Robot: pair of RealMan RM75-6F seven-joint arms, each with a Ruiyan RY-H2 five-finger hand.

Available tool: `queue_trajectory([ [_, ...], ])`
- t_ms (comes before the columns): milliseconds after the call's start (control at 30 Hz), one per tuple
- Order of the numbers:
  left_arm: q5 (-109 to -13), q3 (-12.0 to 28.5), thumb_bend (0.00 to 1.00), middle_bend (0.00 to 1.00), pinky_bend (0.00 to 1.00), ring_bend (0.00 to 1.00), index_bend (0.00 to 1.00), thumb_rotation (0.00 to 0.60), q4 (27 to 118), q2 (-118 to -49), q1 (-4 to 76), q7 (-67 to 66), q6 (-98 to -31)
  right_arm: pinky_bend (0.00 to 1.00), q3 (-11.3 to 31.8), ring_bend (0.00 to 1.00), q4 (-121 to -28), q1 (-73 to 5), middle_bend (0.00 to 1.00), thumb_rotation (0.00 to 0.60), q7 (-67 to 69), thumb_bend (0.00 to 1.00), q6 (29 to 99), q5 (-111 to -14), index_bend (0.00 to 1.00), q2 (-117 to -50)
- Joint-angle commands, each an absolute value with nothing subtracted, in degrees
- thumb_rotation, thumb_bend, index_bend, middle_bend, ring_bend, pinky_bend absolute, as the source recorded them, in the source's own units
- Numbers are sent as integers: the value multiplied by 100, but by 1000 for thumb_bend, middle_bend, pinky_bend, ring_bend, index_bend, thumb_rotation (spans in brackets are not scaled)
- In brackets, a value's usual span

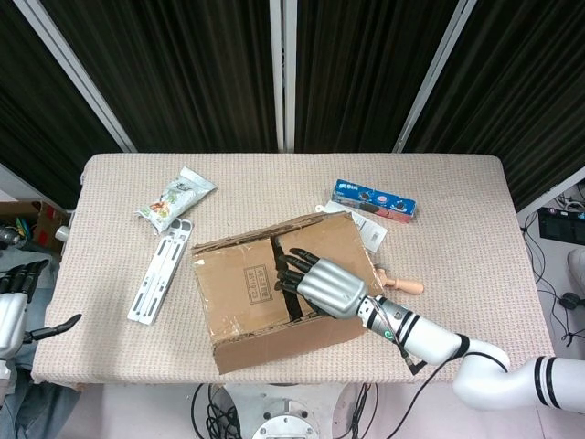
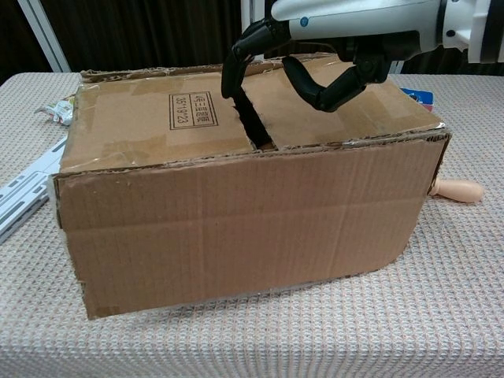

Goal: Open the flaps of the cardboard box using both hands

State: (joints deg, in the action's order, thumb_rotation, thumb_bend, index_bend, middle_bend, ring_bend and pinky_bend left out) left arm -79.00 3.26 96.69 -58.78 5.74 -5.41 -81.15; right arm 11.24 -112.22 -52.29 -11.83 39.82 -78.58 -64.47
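Cardboard box (image 1: 274, 293), brown and corrugated, sits at the table's six o'clock edge, its two top flaps nearly shut. Right hand (image 1: 320, 282) hovers spread, fingertips (image 2: 233, 75) at the centre slit. Stiff, light, ragged flaps probably lift best from that slit. Left hand (image 1: 11, 306) idles open at nine o'clock.

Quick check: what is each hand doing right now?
Left hand: open, holding nothing, off the table's left edge.
Right hand: open, holding nothing; fingertips at the gap between the box flaps.
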Motion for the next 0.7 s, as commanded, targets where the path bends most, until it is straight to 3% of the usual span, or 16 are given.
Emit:
queue_trajectory([
  [33,-7893,325,0,123,212,111,101,241,9620,-5889,572,-494,-8101,0,1078,0,-11161,-5323,175,600,-1442,901,3945,-7605,262,-6546],
  [700,-7899,289,0,124,213,111,101,241,9458,-5972,533,-354,-8085,0,819,0,-10967,-5697,208,600,-2103,901,3943,-6790,334,-6888],
])
